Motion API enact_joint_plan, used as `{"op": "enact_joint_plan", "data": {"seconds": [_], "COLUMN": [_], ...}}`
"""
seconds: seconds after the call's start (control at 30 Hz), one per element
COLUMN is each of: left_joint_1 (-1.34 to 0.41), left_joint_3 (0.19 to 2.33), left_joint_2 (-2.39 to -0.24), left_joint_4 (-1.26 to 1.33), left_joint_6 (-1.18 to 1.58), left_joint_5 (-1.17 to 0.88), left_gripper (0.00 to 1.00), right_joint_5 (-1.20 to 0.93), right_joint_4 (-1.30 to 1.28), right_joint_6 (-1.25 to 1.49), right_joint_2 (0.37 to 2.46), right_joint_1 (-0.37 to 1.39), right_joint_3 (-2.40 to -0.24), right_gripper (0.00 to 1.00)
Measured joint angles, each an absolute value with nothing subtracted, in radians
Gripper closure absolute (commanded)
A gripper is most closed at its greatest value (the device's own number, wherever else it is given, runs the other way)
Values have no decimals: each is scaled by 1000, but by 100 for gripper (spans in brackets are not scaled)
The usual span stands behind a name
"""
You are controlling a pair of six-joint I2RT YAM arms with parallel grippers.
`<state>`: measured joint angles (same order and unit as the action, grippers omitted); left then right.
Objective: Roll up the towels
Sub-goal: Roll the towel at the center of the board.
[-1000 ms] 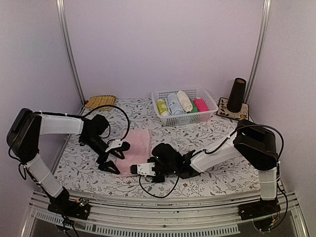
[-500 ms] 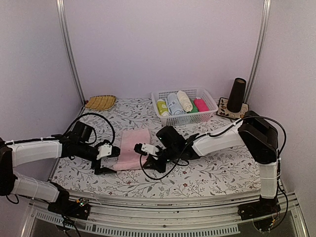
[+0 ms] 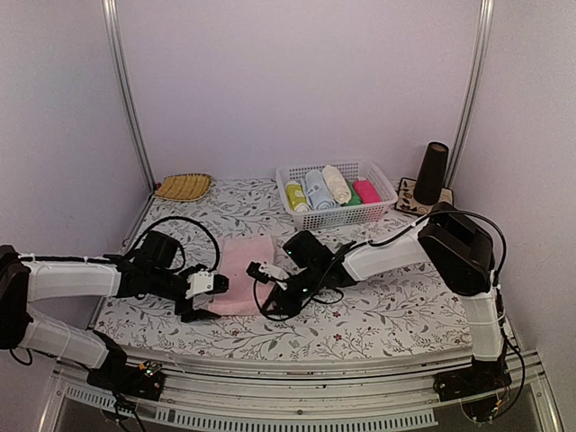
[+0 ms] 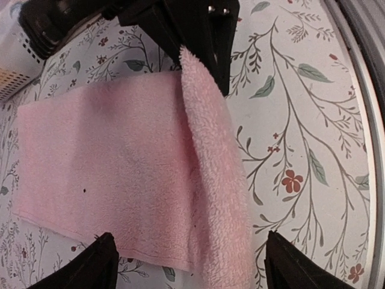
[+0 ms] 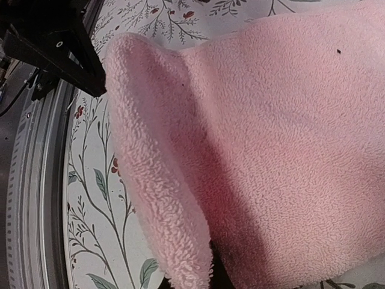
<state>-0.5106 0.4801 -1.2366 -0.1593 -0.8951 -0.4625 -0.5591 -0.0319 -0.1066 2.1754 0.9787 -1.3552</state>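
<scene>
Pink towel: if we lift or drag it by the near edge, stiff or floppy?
Probably floppy: the pink towel edge pinched by the right gripper curls over and sags instead of standing stiff. Likely light: one corner pinch raises the whole fold. Its fleecy pile looks grippy, so dragging may bunch it.

The pink towel [image 4: 120, 168] is looking fluffy, matt and nubbly; the table [image 4: 301, 120] is wearing a smooth, flat printed cloth; the basket [image 3: 346, 218] is showing white moulded plastic lattice.
</scene>
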Motion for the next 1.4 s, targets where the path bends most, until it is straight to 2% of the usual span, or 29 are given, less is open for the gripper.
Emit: {"op": "enact_joint_plan", "data": {"seconds": [0.2, 0.33, 0.37, 0.5, 0.63, 0.83, 0.93, 1.1, 1.17, 1.4], "left_joint_1": [-511, -511, -513, -516, -508, -503, -501, -490, -479, -444], "left_joint_3": [484, 490, 496, 536, 545, 556, 572, 589, 589, 532], "left_joint_2": [-1257, -1257, -1259, -1310, -1349, -1414, -1476, -1525, -1520, -1396], "left_joint_4": [-141, -137, -139, -146, -142, -114, -102, -74, -66, -40], "left_joint_6": [-847, -829, -828, -814, -790, -746, -730, -711, -706, -731], "left_joint_5": [-476, -508, -513, -518, -511, -461, -432, -410, -406, -361], "left_gripper": [20, 43, 46, 50, 59, 65, 64, 48, 43, 28], "right_joint_5": [-614, -661, -668, -690, -704, -728, -739, -768, -778, -834], "right_joint_4": [-52, -62, -65, -84, -101, -109, -114, -117, -119, -124], "right_joint_6": [-57, -9, 1, 25, 38, 54, 63, 76, 84, 118], "right_joint_2": [2199, 2215, 2217, 2223, 2239, 2247, 2249, 2262, 2266, 2285], "right_joint_1": [967, 952, 949, 944, 941, 937, 933, 925, 922, 905], "right_joint_3": [-1382, -1399, -1402, -1419, -1435, -1442, -1444, -1451, -1454, -1465], "right_gripper": [97, 97, 97, 96, 96, 96, 96, 95, 92, 92]}}
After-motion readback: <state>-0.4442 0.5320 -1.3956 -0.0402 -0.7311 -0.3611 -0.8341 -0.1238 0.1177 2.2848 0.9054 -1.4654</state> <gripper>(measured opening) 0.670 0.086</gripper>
